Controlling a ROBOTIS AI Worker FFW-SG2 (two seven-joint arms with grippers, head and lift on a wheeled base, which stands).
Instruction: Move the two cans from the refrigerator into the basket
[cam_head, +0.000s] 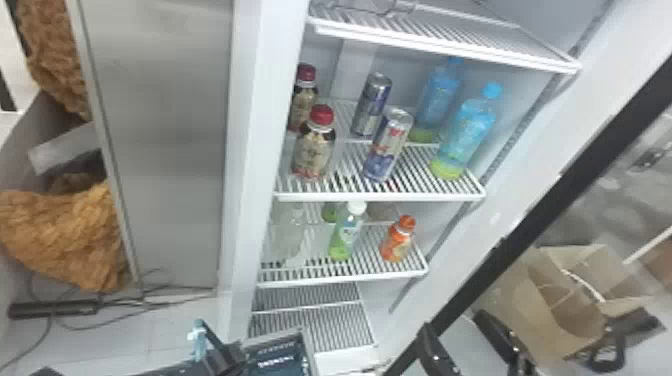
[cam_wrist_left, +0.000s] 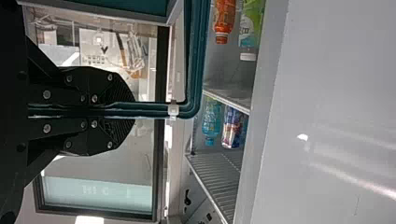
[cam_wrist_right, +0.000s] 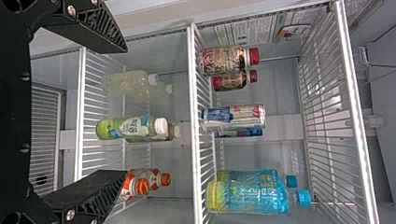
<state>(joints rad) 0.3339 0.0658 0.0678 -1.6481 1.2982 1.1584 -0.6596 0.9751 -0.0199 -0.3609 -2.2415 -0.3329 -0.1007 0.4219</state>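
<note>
Refrigerator (cam_head: 250, 150): open in front of the robot, both cans upright on a wire shelf (cam_head: 380, 196), one behind the other. Basket (cam_wrist_left: 198, 60): teal edge held by the left gripper (cam_head: 236, 354), fingers together, clamped on it. Right gripper (cam_head: 454, 321): fingers wide apart, nothing between them; its wrist view puts the cans beyond the fingertips, well apart from them. Blue bottles (cam_head: 462, 137) (cam_head: 437, 97): beside the cans, robot's right. Front can (cam_head: 387, 145): nearer the shelf's front edge; rear can (cam_head: 371, 105): deeper in.
</note>
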